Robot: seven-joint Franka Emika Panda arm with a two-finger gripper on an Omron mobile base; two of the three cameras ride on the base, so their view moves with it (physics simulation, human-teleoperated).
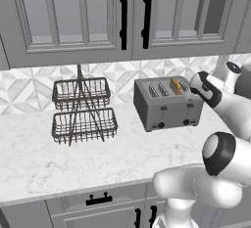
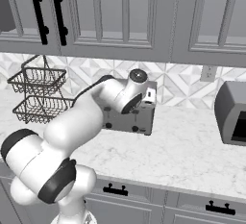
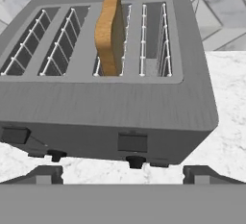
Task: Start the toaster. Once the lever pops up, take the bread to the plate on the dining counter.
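Gripper [image 3: 123,175] wide open, holding nothing, at the toaster's [image 3: 105,107] six o'clock; bread [image 3: 109,33] stands in third slot.

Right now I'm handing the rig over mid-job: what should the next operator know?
Gripper: open, holding nothing, poised just in front of the toaster, facing its levers and knobs.
Toaster: on the marble worktop, right of the wire basket rack.
Bread: standing tall in the third slot from the left in the hand view.
Done: approach. Whether toasting has run cannot be told.
Left: likely press the lever, wait for the pop, carry the bread to the plate.
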